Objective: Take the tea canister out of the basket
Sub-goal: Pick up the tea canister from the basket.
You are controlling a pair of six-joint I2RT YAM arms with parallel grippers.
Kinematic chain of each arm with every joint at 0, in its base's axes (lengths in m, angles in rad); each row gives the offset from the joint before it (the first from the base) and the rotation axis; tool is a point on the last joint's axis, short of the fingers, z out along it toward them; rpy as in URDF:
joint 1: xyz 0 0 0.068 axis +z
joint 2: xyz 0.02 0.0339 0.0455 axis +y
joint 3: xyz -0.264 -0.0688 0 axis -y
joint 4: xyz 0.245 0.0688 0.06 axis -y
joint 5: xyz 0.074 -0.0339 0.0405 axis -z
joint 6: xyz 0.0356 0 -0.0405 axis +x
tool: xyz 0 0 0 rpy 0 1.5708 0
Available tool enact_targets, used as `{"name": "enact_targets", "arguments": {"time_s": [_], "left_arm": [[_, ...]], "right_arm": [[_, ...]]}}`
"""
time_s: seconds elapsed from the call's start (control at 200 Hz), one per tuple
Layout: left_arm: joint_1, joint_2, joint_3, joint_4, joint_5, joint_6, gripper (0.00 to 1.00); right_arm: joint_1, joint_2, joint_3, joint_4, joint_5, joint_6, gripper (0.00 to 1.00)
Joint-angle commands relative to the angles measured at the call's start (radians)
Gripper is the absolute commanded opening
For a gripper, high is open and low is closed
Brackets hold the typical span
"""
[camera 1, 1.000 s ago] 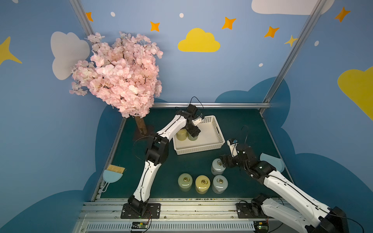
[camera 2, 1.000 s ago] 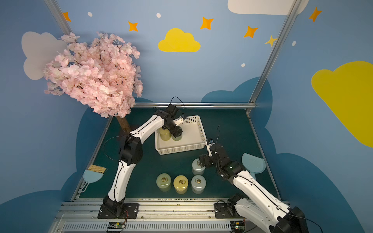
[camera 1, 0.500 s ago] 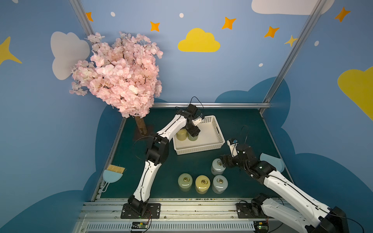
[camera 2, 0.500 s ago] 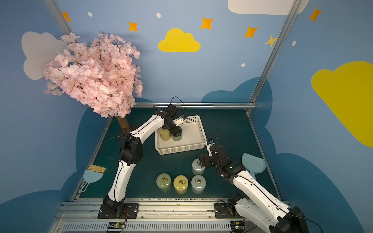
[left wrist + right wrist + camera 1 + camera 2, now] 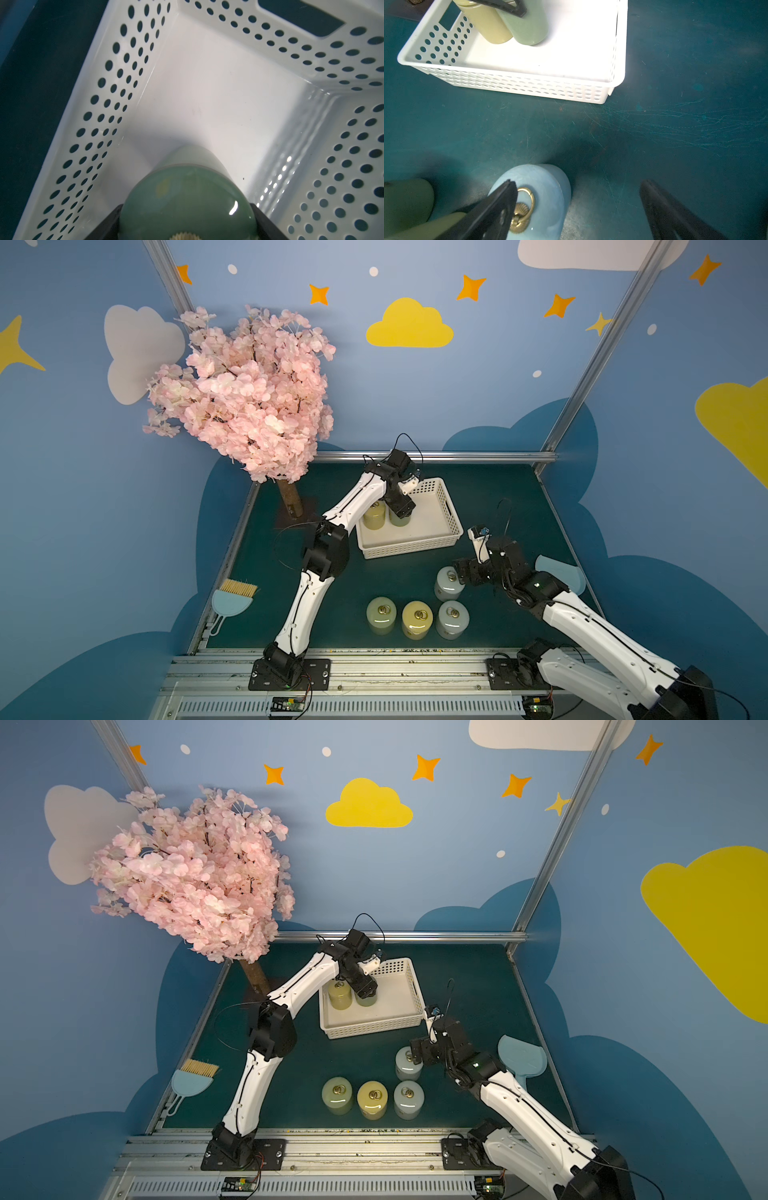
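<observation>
Left hand (image 5: 401, 509) is down inside the basket (image 5: 415, 546), and the left wrist view shows its fingers (image 5: 110, 224) pressed against opposite sides of the green canister (image 5: 187, 193) at the lid, so it looks clamped on that canister. The canister is held upright just above the basket floor in the far-left part, just clear of the yellow canister (image 5: 374, 517) on its left, and its base has just been raised a little. I judge the grasp to be made and the lift to be the step in hand. The next move calls for a straight rise until the base clears the rim, because the yellow neighbour sits just beside it and the perforated walls are close, so any sideways pull could drag or tip that neighbour or catch the wall. The lid looks smooth and rounded, so the hold may slip if the rise is jerky. Once clear, the canister can be carried toward the near side and set on the counter (image 5: 675, 124), where three canisters stand in a near row. Right hand (image 5: 577, 187) hovers low beside the blue canister (image 5: 546, 187), near and to the right of the basket, with its fingers wide apart and holding nothing, and one finger lies over the brass ring on that lid; it would do best to keep out of the carrying path
</observation>
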Motion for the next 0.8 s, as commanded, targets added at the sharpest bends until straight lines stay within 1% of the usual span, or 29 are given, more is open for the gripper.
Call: {"name": "enact_targets", "arguments": {"time_s": [0.0,0.245,0.466,0.791], "left_arm": [[-0.009,-0.025,0.049,-0.019,0.011,-0.011,0.54],[-0.022,-0.071,0.062,-0.05,0.023,-0.038,0.53],[-0.042,-0.125,0.053,-0.081,-0.004,-0.063,0.52],[-0.078,-0.227,-0.048,-0.076,-0.024,-0.12,0.52]], "right_arm": [[-0.004,-0.01,-0.015,0.017,-0.004,-0.004,0.98],[-0.004,-0.011,-0.016,0.017,-0.002,-0.002,0.98],[-0.006,-0.02,-0.016,0.015,0.005,0.0,0.98],[-0.008,-0.036,-0.022,0.016,0.011,0.008,0.98]]}}
